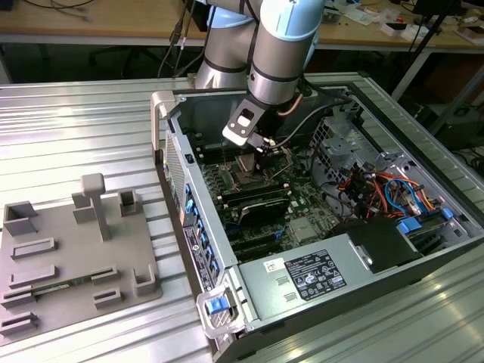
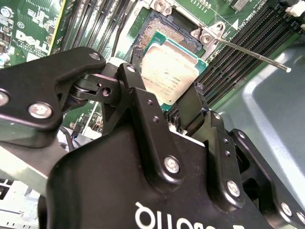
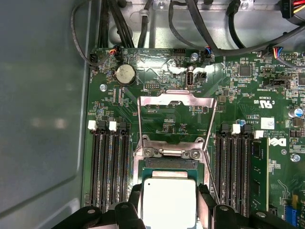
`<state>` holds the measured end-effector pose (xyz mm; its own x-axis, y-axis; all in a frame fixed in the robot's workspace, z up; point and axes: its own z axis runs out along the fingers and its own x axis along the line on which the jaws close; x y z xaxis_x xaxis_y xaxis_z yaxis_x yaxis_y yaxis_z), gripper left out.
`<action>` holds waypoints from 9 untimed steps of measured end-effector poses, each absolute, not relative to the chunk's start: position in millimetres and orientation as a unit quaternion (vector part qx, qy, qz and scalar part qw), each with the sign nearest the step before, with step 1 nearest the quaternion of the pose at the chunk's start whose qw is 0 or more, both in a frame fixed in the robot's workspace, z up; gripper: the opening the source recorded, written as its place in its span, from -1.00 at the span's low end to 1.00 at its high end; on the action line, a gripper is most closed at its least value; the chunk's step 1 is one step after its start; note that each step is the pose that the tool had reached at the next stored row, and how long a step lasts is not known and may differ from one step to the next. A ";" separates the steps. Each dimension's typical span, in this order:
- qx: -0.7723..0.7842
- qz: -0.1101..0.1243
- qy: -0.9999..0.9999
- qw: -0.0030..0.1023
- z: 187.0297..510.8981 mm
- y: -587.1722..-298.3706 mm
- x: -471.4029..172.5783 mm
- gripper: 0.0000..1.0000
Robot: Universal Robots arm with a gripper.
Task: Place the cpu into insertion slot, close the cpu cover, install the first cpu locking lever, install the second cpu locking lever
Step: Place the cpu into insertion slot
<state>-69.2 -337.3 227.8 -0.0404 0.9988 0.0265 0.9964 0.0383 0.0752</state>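
The claw (image 3: 170, 214) grasps one cpu (image 3: 169, 198) above the insertion slot (image 3: 170, 163). One cpu cover (image 3: 175, 101) stands raised, and two memory-slot banks (image 3: 107, 164) flank it.

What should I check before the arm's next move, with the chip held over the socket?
1. Grip: cpu clamped between the gripper's jaws: ok.
2. Access: cpu cover raised off the insertion slot: ok.
3. One locking lever lies to the side, off the slot: ok.
4. Alignment: cpu edges square with the slot in the first wrist view: ok.
5. Slot contacts free of debris, partly hidden by the cpu: cannot tell.
6. Gap between cpu and slot: cannot tell.
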 end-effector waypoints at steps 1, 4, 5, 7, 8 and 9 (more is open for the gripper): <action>0.692 0.036 0.720 0.017 227.6 -337.3 -69.3 0.09; 0.692 0.036 0.720 0.017 226.3 -337.4 -69.3 0.09; 0.692 0.036 0.720 0.017 226.3 -337.4 -69.3 0.09; 0.692 0.036 0.720 0.017 225.2 -337.3 -69.3 0.09; 0.692 0.036 0.720 0.017 225.2 -337.3 -69.3 0.09; 0.692 0.036 0.720 0.017 225.2 -337.4 -69.3 0.09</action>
